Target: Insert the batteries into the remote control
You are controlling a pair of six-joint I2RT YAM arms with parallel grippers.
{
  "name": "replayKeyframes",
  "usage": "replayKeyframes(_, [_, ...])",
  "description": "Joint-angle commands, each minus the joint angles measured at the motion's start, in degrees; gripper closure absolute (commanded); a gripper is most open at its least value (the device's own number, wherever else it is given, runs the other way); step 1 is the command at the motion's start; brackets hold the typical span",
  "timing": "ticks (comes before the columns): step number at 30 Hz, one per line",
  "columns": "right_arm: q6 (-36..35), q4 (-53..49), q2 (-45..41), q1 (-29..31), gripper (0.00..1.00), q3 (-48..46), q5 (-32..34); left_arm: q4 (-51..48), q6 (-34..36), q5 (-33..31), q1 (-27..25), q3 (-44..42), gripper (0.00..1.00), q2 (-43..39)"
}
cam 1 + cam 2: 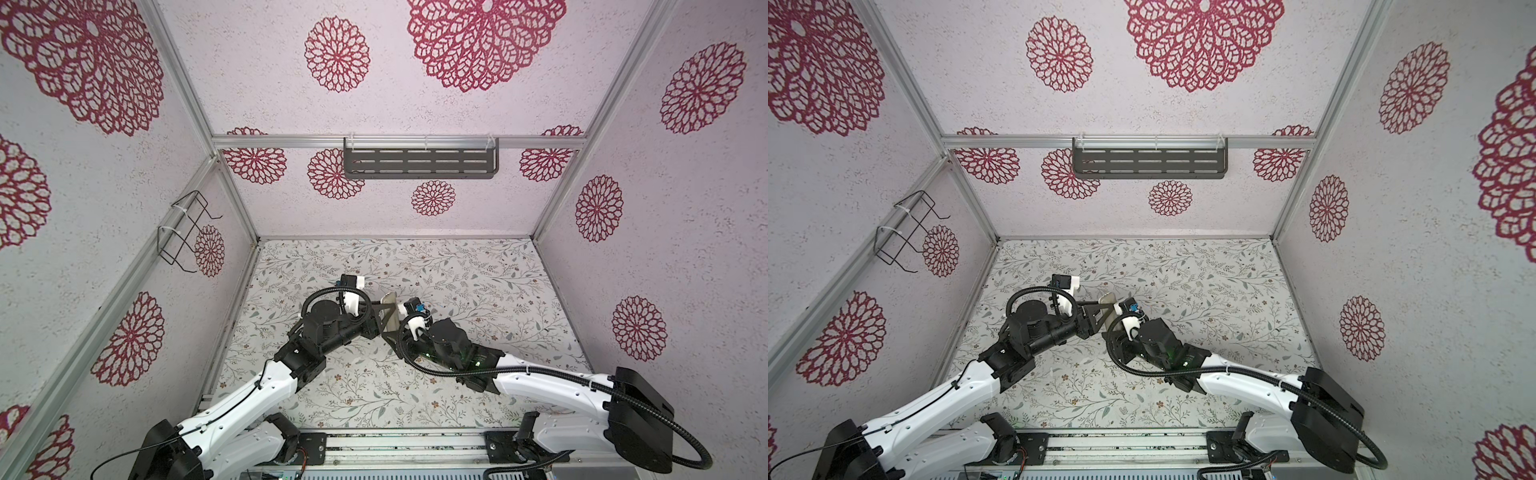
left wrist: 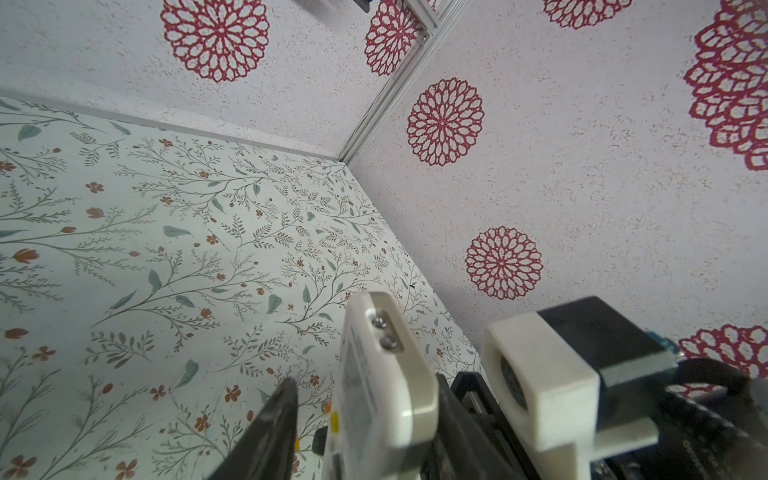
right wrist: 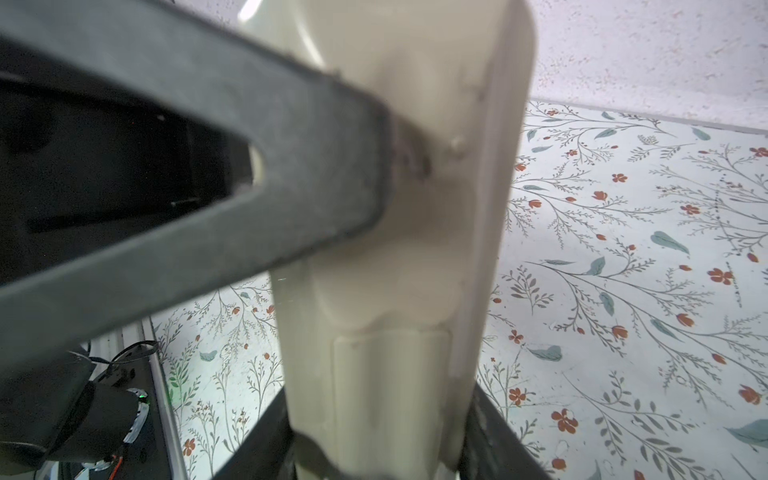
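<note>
Above the middle of the table, the remote control (image 1: pixel 389 305) (image 1: pixel 1106 307) is held up on end between both arms. My right gripper (image 1: pixel 392 338) (image 3: pixel 378 432) is shut on its lower end, a black finger on each long edge; the plain beige back (image 3: pixel 415 208), with a cover panel set into it, faces that wrist camera. My left gripper (image 1: pixel 380 316) (image 2: pixel 365 386) straddles the remote control (image 2: pixel 386 374) near its top. One of its fingers (image 2: pixel 457 415) lies against the beige back, the other finger (image 2: pixel 270 432) stands off the button face with a gap. The batteries are out of view.
The floral table top (image 1: pixel 457 282) lies below both arms. A grey slotted shelf (image 1: pixel 419 162) hangs on the back wall and a black wire rack (image 1: pixel 185 232) on the left wall. The right wrist camera housing (image 2: pixel 540 374) sits close beside the left gripper.
</note>
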Motion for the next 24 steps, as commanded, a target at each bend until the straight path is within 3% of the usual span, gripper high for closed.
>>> replayKeyframes(1, [-1.4,1.5,-0.6,0.7,1.00,2.7,1.9,-0.3,0.9,-1.6,-0.5,1.7,0.50,1.0])
replayKeyframes(15, [-1.9,1.2,0.2,1.1,1.00,4.1,2.5,-1.0,1.3,-3.0,-0.6,2.9,0.54,3.2])
replayKeyframes(24, [-1.8,1.5,0.0,1.1,1.00,3.8,2.8,-1.4,1.4,-3.5,-0.6,2.6,0.67,3.6])
